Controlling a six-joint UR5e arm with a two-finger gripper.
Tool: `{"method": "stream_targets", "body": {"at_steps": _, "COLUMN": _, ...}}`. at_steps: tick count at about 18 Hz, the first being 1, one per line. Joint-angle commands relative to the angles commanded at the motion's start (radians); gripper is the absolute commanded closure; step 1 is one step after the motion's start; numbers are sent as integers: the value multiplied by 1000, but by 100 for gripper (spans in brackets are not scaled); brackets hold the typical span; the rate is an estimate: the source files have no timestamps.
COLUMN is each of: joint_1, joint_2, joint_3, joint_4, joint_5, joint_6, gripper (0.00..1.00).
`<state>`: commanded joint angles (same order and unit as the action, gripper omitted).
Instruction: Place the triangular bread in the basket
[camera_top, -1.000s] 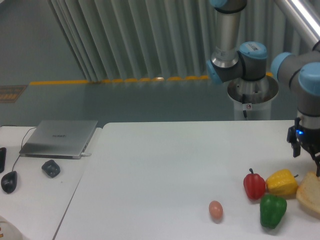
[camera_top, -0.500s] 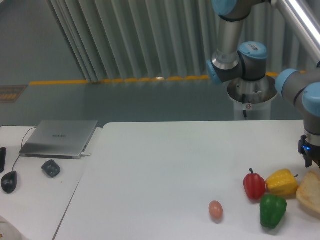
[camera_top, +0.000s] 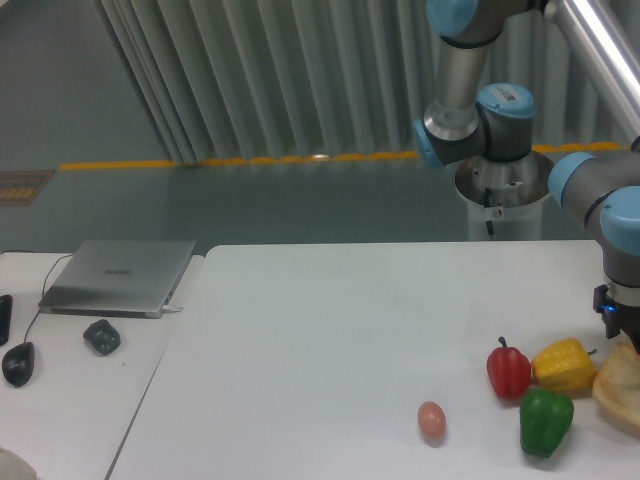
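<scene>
The table (camera_top: 330, 330) has a smooth, matt white top. The red pepper (camera_top: 509, 371), yellow pepper (camera_top: 565, 364) and green pepper (camera_top: 545, 420) look like glossy plastic with soft highlights, and the egg (camera_top: 431, 419) has a smooth, faintly shiny pinkish shell. The triangular bread (camera_top: 620, 385) shows a matt, pale, slightly porous face with a browner crust. The laptop (camera_top: 120, 276) has a brushed silver metal lid, and the mouse (camera_top: 17, 363) is dark glossy plastic

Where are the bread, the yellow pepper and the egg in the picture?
bread (camera_top: 618, 382): fixed camera, on its pale top face, at the right edge.
yellow pepper (camera_top: 564, 363): fixed camera, middle of its body.
egg (camera_top: 431, 418): fixed camera, its center.
</scene>
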<state>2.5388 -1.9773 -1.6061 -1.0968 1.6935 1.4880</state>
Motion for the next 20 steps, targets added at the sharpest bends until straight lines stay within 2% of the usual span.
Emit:
{"method": "stream_targets", "body": {"at_steps": 4, "joint_1": -2, "joint_2": -6, "joint_3": 5, "joint_4": 3, "joint_5": 32, "joint_6": -2, "gripper": 27}}
{"method": "stream_targets", "body": {"at_steps": 6, "joint_1": -2, "joint_2": -9, "joint_3": 8, "joint_4": 3, "joint_5": 32, "joint_6": -3, "gripper": 38}}
{"method": "stream_targets", "body": {"at_steps": 7, "joint_1": 0, "joint_2": -11, "joint_3": 9, "joint_4": 3, "joint_5": 34, "joint_6": -3, "gripper": 45}}
{"method": "stream_targets", "body": {"at_steps": 10, "joint_1": 5, "joint_2": -9, "joint_3": 14, "joint_4": 3, "joint_5": 34, "joint_6": -3, "gripper": 77}}
{"method": "stream_targets", "body": {"at_steps": 13, "joint_1": 8, "joint_2": -6, "joint_3": 14, "joint_4": 3, "joint_5": 32, "joint_6": -2, "gripper": 100}}
{"method": "stream_targets", "body": {"at_steps": 20, "joint_1": 12, "joint_2": -5, "joint_3": 14, "joint_4": 2, "joint_5": 34, "joint_6": 3, "gripper": 100}}
